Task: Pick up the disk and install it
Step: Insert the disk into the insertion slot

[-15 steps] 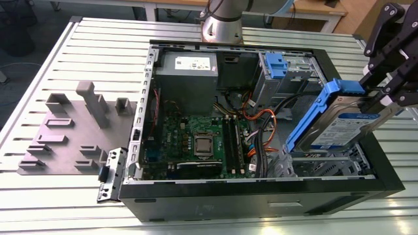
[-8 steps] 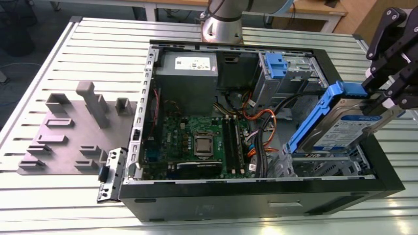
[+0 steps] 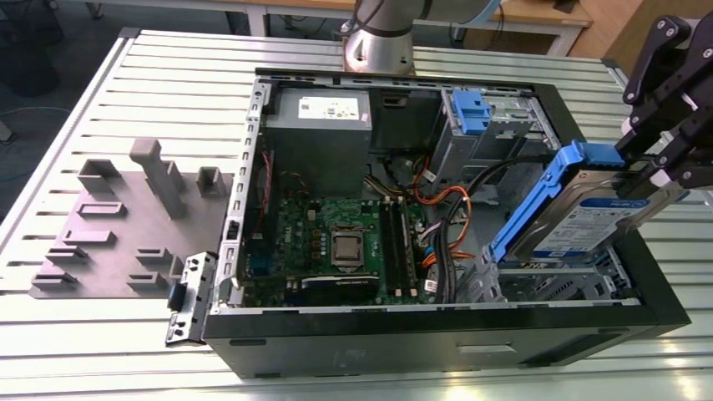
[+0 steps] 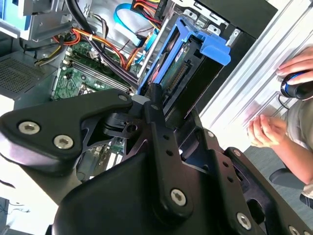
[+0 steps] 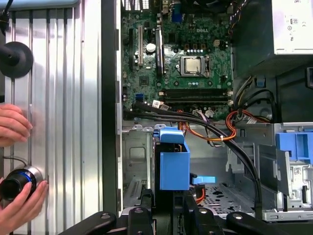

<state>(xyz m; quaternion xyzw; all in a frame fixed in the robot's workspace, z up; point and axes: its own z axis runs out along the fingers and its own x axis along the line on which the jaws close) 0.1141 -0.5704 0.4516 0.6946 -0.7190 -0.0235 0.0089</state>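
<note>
A black computer case (image 3: 446, 342) lies open on its side on a slatted light-metal desk (image 3: 112, 351). The black tool (image 3: 640, 167) hangs over one corner of the case, its fingers closed on the upper end of the disk (image 3: 579, 213), a flat rectangular silver-grey hard drive with a white-and-blue label and blue plastic rails.

The disk hangs tilted below the tool, clear of the desk. Its lower end points down into the open silver metal drive bay (image 3: 557, 280) directly beneath. Whether it touches the bay's rim cannot be told.

In the first wrist view the disk (image 5: 173, 166) sits just ahead of the tool (image 5: 166, 203). The case's side wall runs close on one flank, and a bundle of black cables (image 5: 234, 147) runs close on the other. Room there is narrow.

Farther from the tool lie the green motherboard (image 3: 334, 242) and a grey power-supply box (image 3: 317, 125). Outside the case wall, a person's hand (image 5: 14, 125) rests on the desk.
</note>
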